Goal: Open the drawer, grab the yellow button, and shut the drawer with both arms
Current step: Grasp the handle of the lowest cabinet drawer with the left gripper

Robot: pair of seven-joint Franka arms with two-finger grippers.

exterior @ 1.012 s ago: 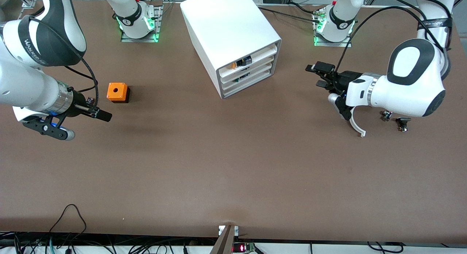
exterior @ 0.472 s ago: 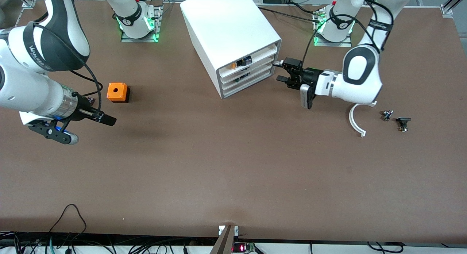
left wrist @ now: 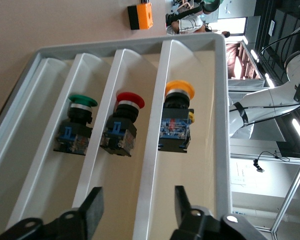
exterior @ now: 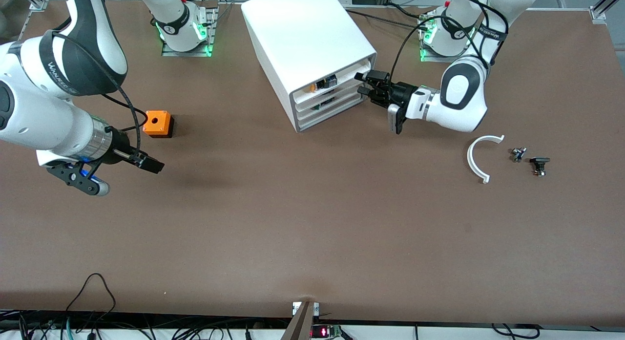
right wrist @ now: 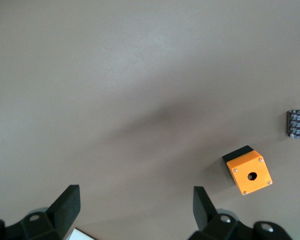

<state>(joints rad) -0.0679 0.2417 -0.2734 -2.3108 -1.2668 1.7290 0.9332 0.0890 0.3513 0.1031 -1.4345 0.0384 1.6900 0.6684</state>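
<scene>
Logging: drawer point(exterior: 342, 75) shut, button point(left wrist: 178, 117) untaken; I hold left gripper point(exterior: 364, 84) jaws open at its front, right gripper point(exterior: 152, 164) spread, waiting near bench's right-arm edge

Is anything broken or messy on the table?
Nothing looks broken or spilled. A curved white plastic strip and two tiny dark metal parts lie loose toward the left arm's end, and the white box cabinet sits at a slant.

The left gripper point(exterior: 365, 84), fingers spread, sits at the drawer point(exterior: 337, 75) front, cabinet point(exterior: 307, 47) blocking. Bare tabletop point(exterior: 312, 223) toward the camera edge; orange cube point(exterior: 157, 123) near the right gripper point(exterior: 151, 164).
</scene>
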